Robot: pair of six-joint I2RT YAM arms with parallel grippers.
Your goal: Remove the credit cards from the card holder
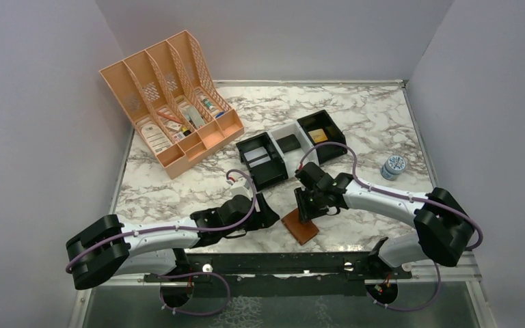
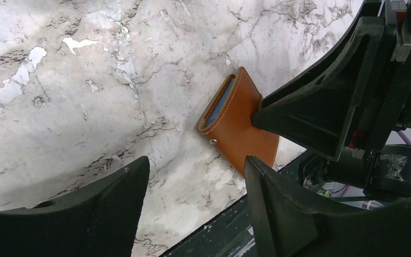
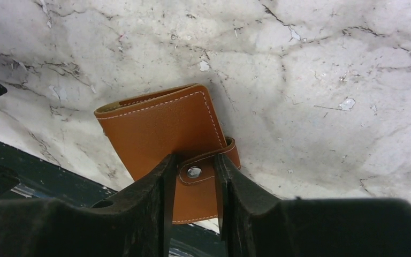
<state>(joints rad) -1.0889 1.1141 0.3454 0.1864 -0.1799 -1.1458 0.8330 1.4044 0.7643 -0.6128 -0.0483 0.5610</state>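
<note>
One card holder (image 3: 160, 128): folded, flat on bench (image 3: 326, 80) near front edge.
Right fingers (image 3: 139, 219): narrowly apart, astride snap tab (image 3: 195, 172); grip impossible to tell.
Left fingers (image 2: 107, 214): wide apart, empty, just beside.

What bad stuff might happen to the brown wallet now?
1. The card holder lies shut close to the front edge of the table, so a tug might drag it off.
2. The right claw has only the thin snap tab between its fingers, so it may slip off.
3. The left claw hangs open beside the card holder, holding nothing, so nothing pins it down.
</note>
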